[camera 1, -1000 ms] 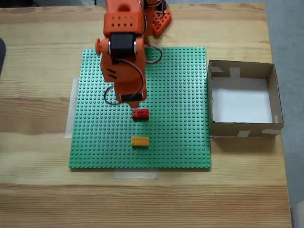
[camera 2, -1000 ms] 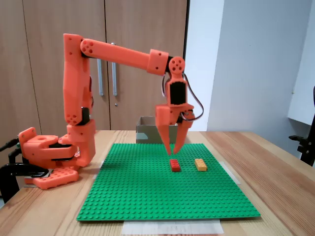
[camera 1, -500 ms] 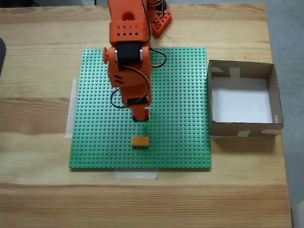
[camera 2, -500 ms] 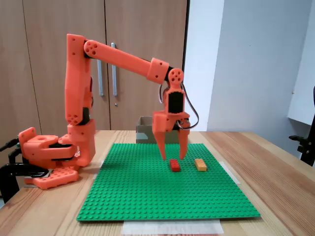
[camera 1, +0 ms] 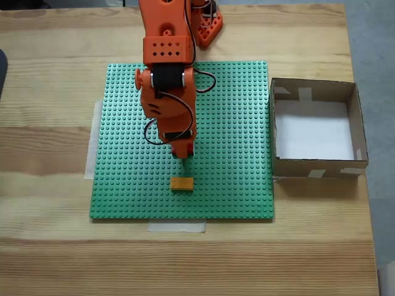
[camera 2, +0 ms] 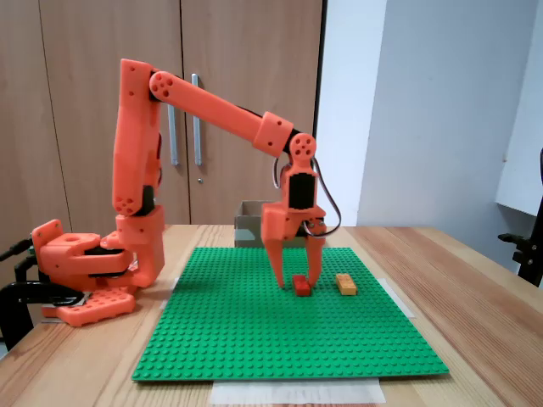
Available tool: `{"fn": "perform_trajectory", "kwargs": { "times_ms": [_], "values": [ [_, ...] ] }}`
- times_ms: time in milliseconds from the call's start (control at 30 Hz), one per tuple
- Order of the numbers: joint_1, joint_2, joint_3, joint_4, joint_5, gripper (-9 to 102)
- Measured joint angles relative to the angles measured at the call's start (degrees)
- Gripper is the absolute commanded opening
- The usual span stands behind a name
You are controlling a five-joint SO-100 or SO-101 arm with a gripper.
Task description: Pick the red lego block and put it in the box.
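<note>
The red lego block [camera 2: 302, 287] lies on the green baseplate [camera 2: 254, 339] near its middle. My orange gripper [camera 2: 297, 284] is down at the plate, open, with one finger on each side of the block. Whether the fingers touch it I cannot tell. In the fixed view from above, the gripper [camera 1: 184, 152] and wrist cover the block. The box [camera 1: 316, 167], brown cardboard with a white bottom, stands open off the plate's right edge. From the side, the box [camera 2: 249, 229] shows behind the arm.
A yellow-orange brick [camera 1: 181, 183] sits on the plate just in front of the gripper; from the side this brick [camera 2: 345, 284] is to the gripper's right. The arm's base [camera 2: 85, 271] stands at the plate's far edge. Bare wooden table [camera 1: 49, 246] surrounds the plate.
The gripper has come down and forward from above the plate until its open fingers straddle the red block. The block and the yellow-orange brick have not moved.
</note>
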Motion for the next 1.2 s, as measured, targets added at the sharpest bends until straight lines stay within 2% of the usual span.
{"fn": "perform_trajectory", "kwargs": {
  "times_ms": [433,733,800,1200],
  "values": [
    [-0.26,-2.55,-1.32,-0.7,0.44,19],
    [-0.26,-2.55,-2.11,-2.11,-0.35,6],
    [-0.26,-2.55,-2.11,-2.11,-0.44,0],
    [-0.35,0.09,-2.02,0.88,-1.05,-1]
  ]
}}
